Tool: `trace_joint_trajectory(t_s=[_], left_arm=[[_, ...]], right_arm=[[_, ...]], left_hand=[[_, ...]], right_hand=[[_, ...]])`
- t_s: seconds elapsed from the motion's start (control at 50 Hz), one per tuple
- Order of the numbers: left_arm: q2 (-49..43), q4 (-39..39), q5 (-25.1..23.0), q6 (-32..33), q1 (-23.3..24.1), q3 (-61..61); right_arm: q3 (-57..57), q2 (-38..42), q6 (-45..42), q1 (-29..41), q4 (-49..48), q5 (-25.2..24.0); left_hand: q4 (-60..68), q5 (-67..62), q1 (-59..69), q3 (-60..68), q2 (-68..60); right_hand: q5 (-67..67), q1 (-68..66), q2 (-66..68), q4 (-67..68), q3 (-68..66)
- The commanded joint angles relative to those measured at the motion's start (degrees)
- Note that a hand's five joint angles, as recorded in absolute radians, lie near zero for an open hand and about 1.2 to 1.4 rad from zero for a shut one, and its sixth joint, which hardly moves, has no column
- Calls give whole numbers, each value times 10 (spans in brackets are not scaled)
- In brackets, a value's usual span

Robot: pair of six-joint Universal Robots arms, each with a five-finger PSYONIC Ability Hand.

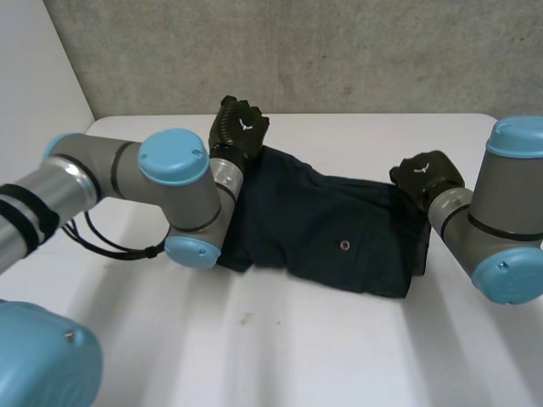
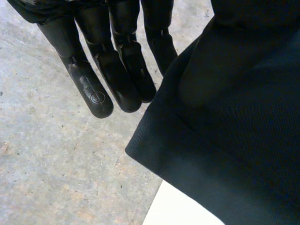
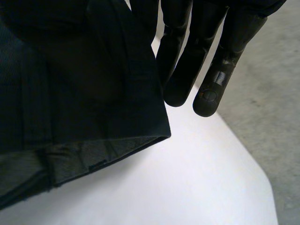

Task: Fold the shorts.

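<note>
Fingers (image 2: pixel 98 96) of the left hand (image 2: pixel 117 56): straight and pressed side by side, tips free against a grey concrete surface (image 2: pixel 47 164); the finger nearest the cloth is overlapped at its base by the shorts (image 2: pixel 234 117), whose hemmed corner hangs just beside the fingertips; no finger curls round the cloth. In the head view the left hand (image 1: pixel 240 127) turns its back to the camera, fingers directed toward 12 o'clock; it sits at the garment's far corner, at 10 o'clock of the cloth; the left arm (image 1: pixel 174 182) enters from 9 o'clock and bends over the garment's near-left end.

Fingers (image 3: pixel 211 89) of the right hand (image 3: pixel 180 56): likewise straight and together, tips free above the white table (image 3: pixel 187 183); the cloth edge lies beside them and covers the base of the nearest one; at its corner the cloth turns back, showing a paler inner band. In the head view the right hand (image 1: pixel 427 176) is back-uppermost at the far corner, at 2 o'clock of the cloth; the right arm (image 1: pixel 509 220) comes in from 4 o'clock.

Shorts (image 1: pixel 322 229): dark navy, spread on the table's middle; long axis from 10 o'clock to 4 o'clock; the far long edge spans the two hands; a small rivet (image 1: pixel 344 246) faces up, toward 4 o'clock of the centre; a concrete wall (image 1: pixel 297 51) stands beyond the table at 12 o'clock.
</note>
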State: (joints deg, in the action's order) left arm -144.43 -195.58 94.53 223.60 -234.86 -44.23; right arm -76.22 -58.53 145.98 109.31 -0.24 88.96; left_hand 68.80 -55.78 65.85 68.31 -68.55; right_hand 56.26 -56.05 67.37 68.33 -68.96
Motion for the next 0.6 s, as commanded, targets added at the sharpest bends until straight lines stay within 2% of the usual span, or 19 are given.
trace_joint_trajectory(t_s=[0.02,0.1,0.18,0.2,0.28,0.42,0.5,0.6], left_arm=[[-54,-1,1,-5,-2,65],[-50,-21,1,-5,-9,118],[-25,-57,5,-5,-21,189],[-16,-66,6,-6,-24,199],[63,-112,23,-15,-33,209],[200,-130,28,-84,-43,123],[261,-129,21,-123,-52,13],[284,-130,9,-142,-56,-124]], right_arm=[[5,16,21,-7,-94,-8],[63,19,11,-3,-114,-24],[177,20,5,-1,-129,-27],[228,16,7,0,-141,-27],[319,-10,13,0,-184,-21],[345,-54,15,1,-221,-2],[304,-64,15,13,-166,2],[248,-55,8,35,-94,-9]], left_hand=[[112,-142,141,117,-115],[112,-142,141,117,-115],[112,-142,141,117,-115],[112,-142,141,117,-115],[112,-142,141,117,-115],[112,-142,141,117,-115],[112,-142,141,117,-115],[112,-142,141,117,-115]], right_hand=[[137,-240,126,117,-110],[137,-240,126,117,-110],[137,-240,126,117,-110],[137,-240,126,117,-110],[137,-240,126,117,-110],[137,-240,126,117,-110],[137,-240,126,117,-110],[137,-240,126,117,-110]])
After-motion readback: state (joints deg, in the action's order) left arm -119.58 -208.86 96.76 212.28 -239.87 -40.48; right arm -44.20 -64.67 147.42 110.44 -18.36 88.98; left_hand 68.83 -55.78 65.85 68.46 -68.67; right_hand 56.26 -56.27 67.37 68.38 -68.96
